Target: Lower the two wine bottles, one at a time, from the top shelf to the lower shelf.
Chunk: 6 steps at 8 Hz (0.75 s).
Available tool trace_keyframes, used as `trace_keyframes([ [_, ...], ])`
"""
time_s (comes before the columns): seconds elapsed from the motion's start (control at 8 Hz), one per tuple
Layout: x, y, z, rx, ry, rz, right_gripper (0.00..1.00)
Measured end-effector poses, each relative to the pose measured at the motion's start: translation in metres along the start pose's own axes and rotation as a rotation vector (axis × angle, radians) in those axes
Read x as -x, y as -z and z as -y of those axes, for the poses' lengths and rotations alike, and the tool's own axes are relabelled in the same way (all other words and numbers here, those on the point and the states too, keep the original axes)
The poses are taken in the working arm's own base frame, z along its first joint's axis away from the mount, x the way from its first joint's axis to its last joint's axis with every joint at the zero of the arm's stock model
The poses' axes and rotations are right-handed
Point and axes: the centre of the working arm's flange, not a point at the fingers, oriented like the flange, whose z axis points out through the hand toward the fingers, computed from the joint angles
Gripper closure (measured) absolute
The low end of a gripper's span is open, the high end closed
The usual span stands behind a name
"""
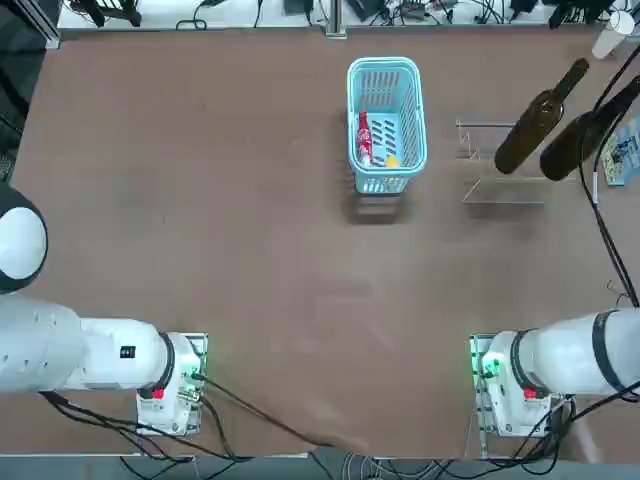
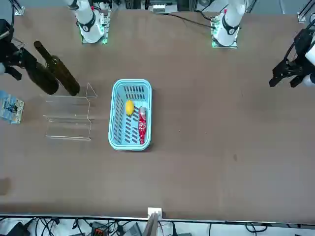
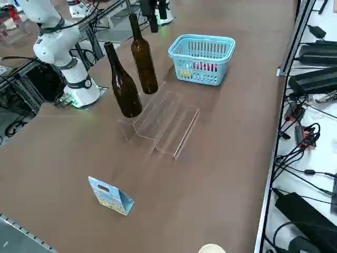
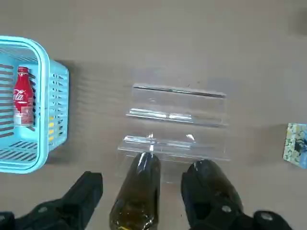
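two wine bottles (image 3: 143, 60) stand upright on the top shelf (image 3: 145, 108) of a see-through stepped stand, above the lower shelf (image 3: 176, 129), on a broad brown table (image 1: 280, 300). the right gripper (image 4: 141, 179) is beside them, its fingers spread wide; in the wrist view one bottle shows between the fingers and the other is partly hidden behind one of them. whether either finger touches glass cannot be told.

on the robot's left of the stand sits a light-blue basket (image 1: 387, 125) with a small red bottle (image 1: 364, 140) and a yellow item (image 1: 392, 161) inside. a blue patterned carton (image 3: 110, 195) stands on the tabletop on the stand's other side, and a white cup (image 1: 612, 35) is near the far right corner. past a metal rail (image 2: 98, 216) at the table's far edge, black cables (image 3: 308, 137) and dark equipment (image 3: 316, 81) lie scattered across a white surface (image 3: 321, 153).
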Motion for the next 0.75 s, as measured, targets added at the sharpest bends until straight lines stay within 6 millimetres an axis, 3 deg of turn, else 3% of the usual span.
trace_keyframes([
  [0.75, 0.0046, 0.0005, 0.0, -0.003, -0.002, 0.023, 0.0],
])
